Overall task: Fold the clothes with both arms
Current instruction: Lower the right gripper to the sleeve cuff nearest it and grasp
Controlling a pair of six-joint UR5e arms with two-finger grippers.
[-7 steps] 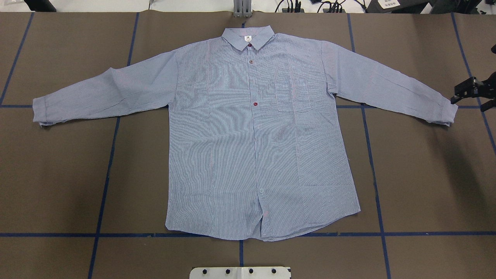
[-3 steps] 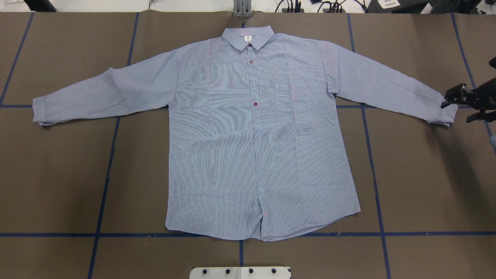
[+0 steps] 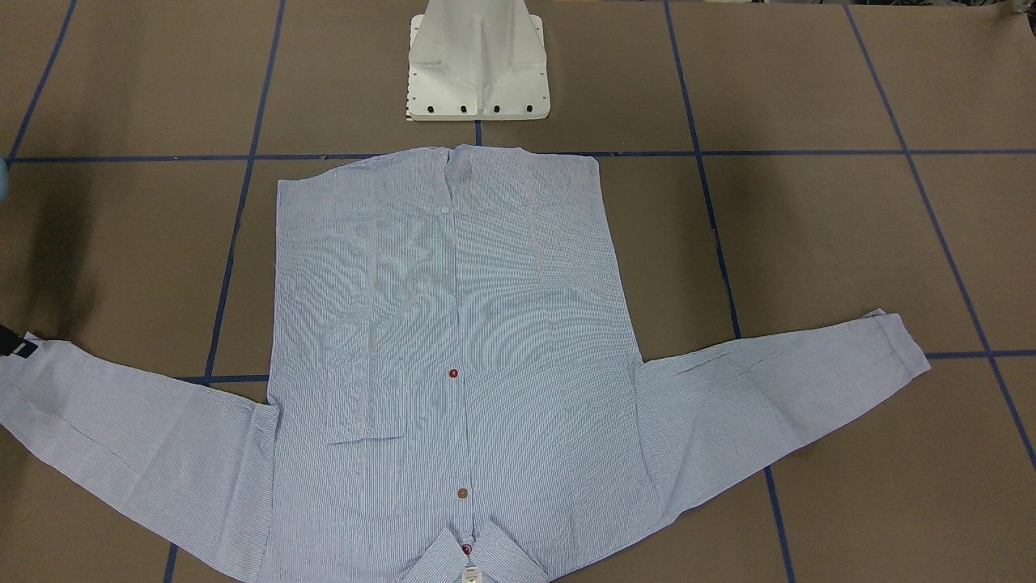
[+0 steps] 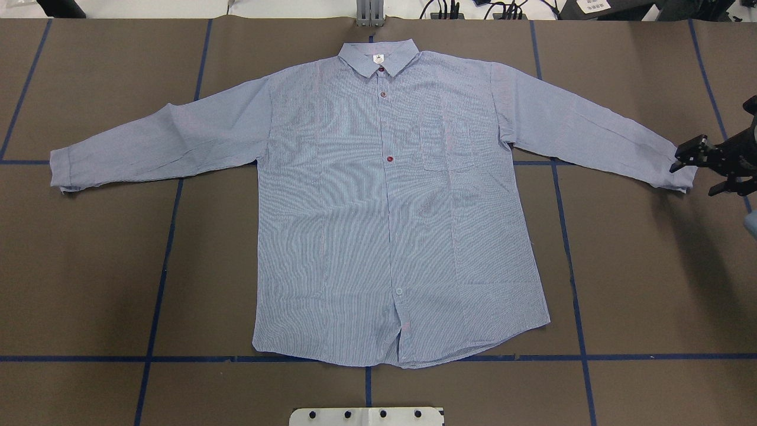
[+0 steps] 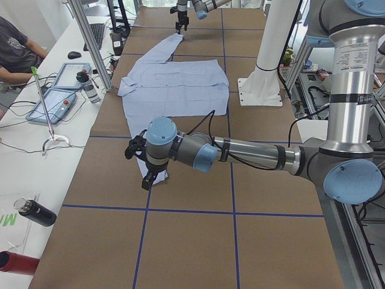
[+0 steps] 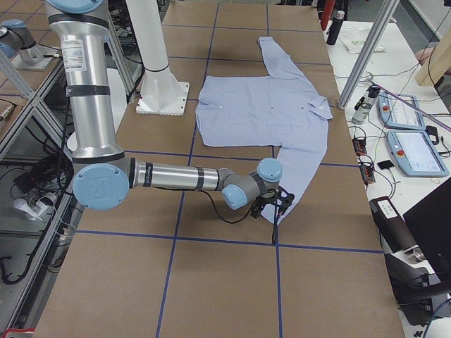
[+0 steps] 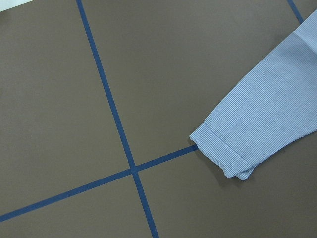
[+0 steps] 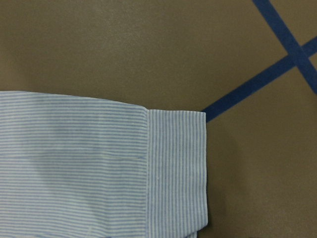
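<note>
The light blue striped shirt (image 4: 390, 225) lies flat and face up on the brown table, buttoned, collar at the far edge, both sleeves spread out sideways. My right gripper (image 4: 693, 177) hovers at the cuff (image 8: 176, 163) of the sleeve on the overhead view's right, fingers spread and open, holding nothing. A black fingertip (image 3: 16, 344) of it shows at that cuff in the front-facing view. My left gripper (image 5: 137, 168) is outside the overhead view. In the exterior left view it hangs over the other sleeve's cuff (image 7: 223, 148); it is open.
Blue tape lines (image 4: 159, 284) cross the table in a grid. The white pedestal base (image 3: 477, 65) stands just beyond the shirt's hem. A side bench with tablets (image 5: 57, 99), bottles and a seated person (image 5: 15, 48) runs along the collar side.
My right gripper has moved left and slightly down, from beside the sleeve end to right at the cuff. The shirt has not moved.
</note>
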